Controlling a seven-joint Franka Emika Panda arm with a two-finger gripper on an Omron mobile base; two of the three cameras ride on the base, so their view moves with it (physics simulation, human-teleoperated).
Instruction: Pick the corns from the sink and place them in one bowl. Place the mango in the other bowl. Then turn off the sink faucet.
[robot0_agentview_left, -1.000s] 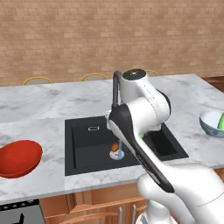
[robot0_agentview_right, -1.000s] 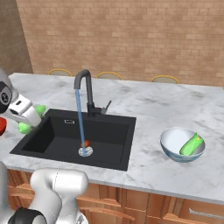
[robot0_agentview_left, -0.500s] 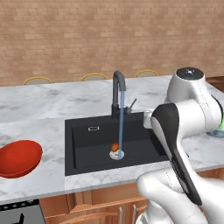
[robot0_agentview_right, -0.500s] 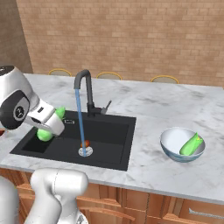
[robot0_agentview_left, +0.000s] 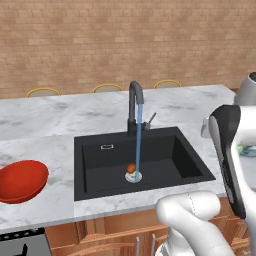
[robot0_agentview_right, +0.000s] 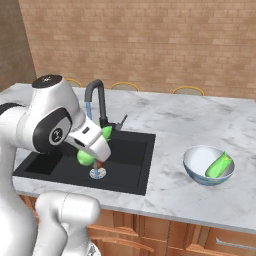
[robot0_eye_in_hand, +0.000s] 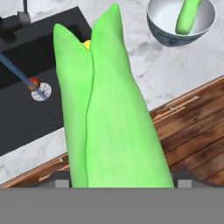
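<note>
Jaws: pressed onto a green corn cob (robot0_eye_in_hand: 105, 109), its long axis running across the gripper (robot0_agentview_right: 95, 150), an end sticking out on each side of the hand.

Gripper: hanging in front of the counter, to the right of the sink.

White-blue bowl (robot0_agentview_right: 208, 172): on the marble counter (robot0_agentview_right: 165, 165), near its front edge, well to the right of the sink; one corn (robot0_agentview_right: 219, 166) lies tilted inside. The bowl lies ahead of the carried cob's tip and to its right in the hand view; judged, that is the way to travel.

Mango (robot0_agentview_left: 131, 168): in the sink, touching the drain (robot0_agentview_left: 134, 176), under the running stream.

Red bowl (robot0_agentview_left: 20, 181): on the counter's left end.

Faucet (robot0_agentview_left: 135, 107): at the sink's back edge, water on.
</note>
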